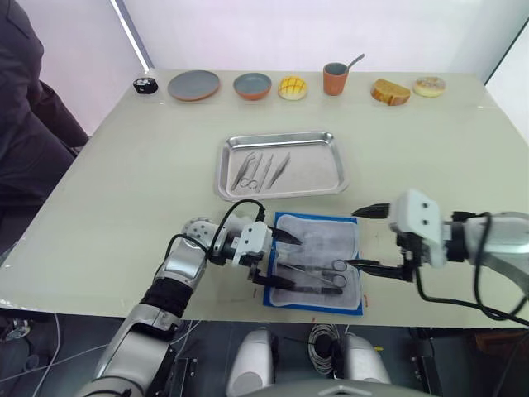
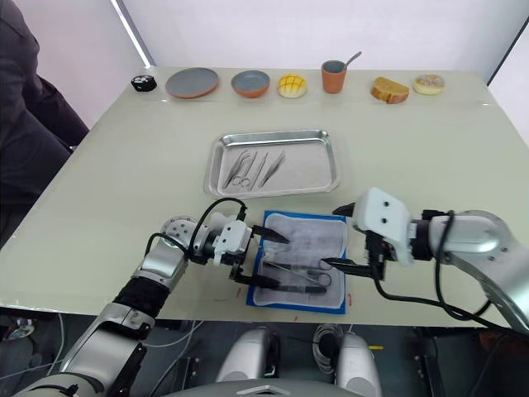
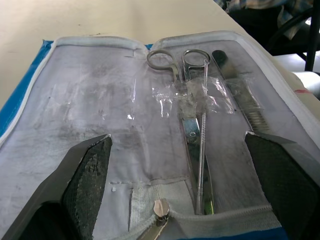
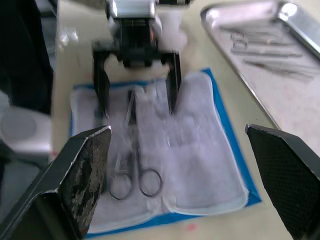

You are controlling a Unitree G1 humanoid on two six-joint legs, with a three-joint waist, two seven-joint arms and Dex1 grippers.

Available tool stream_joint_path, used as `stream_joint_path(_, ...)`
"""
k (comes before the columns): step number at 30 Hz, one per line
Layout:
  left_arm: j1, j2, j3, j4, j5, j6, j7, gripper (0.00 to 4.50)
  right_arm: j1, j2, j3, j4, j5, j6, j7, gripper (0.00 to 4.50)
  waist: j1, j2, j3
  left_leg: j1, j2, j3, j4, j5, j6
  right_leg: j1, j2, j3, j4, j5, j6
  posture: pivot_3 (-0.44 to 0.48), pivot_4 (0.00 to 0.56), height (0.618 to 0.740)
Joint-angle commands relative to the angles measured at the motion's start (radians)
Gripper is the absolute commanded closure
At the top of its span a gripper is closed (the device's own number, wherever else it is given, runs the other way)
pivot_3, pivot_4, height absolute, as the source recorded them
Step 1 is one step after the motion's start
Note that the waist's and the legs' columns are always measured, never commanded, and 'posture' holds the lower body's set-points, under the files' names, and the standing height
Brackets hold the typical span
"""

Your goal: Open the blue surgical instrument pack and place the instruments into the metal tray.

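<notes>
The blue surgical instrument pack lies opened flat near the table's front edge, whitish inner face up. Ring-handled scissors and a slim dark-tipped tool rest in it under clear straps. Just behind the pack is the metal tray, which holds several silver instruments. My left gripper is open over the pack's left side, one finger on each side of the scissors' blades. My right gripper hangs open at the pack's right edge, nothing between its fingers. The right wrist view looks across the pack at the left gripper.
Along the far edge stand a black knob, a grey plate, a grey bowl, a yellow bun, a cup with a spoon, bread and a doughnut. A person in dark clothing sits at the left.
</notes>
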Motion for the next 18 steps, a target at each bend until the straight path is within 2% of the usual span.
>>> stream_joint_path(1,0.039,0.005,-0.031,0.028,0.024,0.033,0.008,0.0,-0.043,0.024,0.09,-0.001,-0.06,0.015,0.008,0.87,0.0,0.0,0.0,0.0,0.0,0.0,0.0,0.0,0.0,0.0,0.0,0.0,0.0,0.0,0.0,0.0,0.15,0.74)
stream_joint_path(2,0.04,0.007,-0.028,0.026,0.022,0.035,0.008,0.0,-0.053,0.043,0.127,0.0,-0.086,0.015,0.002,1.48,0.0,0.0,0.0,0.0,0.0,0.0,0.0,0.0,0.0,0.0,0.0,0.0,0.0,0.0,0.0,0.0,0.15,0.74)
stream_joint_path(6,0.042,0.012,-0.023,0.01,0.014,0.05,0.008,0.0,-0.1,0.083,0.193,0.014,-0.132,0.047,0.001,1.48,-0.007,0.0,0.0,0.0,0.0,0.0,0.0,0.0,0.0,-0.001,0.0,0.0,0.001,0.0,0.0,0.0,0.15,0.74)
stream_joint_path(17,0.041,0.016,-0.027,-0.034,0.013,0.091,0.018,0.0,-0.166,0.123,0.267,0.017,-0.179,0.149,0.01,1.48,-0.015,0.0,0.0,0.0,0.0,0.0,0.0,0.0,0.0,-0.001,0.0,0.0,0.003,0.0,0.0,0.0,0.15,0.74)
stream_joint_path(18,0.039,0.017,-0.027,-0.035,0.013,0.094,0.018,0.0,-0.163,0.127,0.275,0.013,-0.185,0.154,0.008,1.75,-0.015,0.0,0.0,0.0,0.0,0.0,0.0,0.0,0.0,-0.001,0.0,0.0,0.003,0.0,0.0,0.0,0.15,0.74)
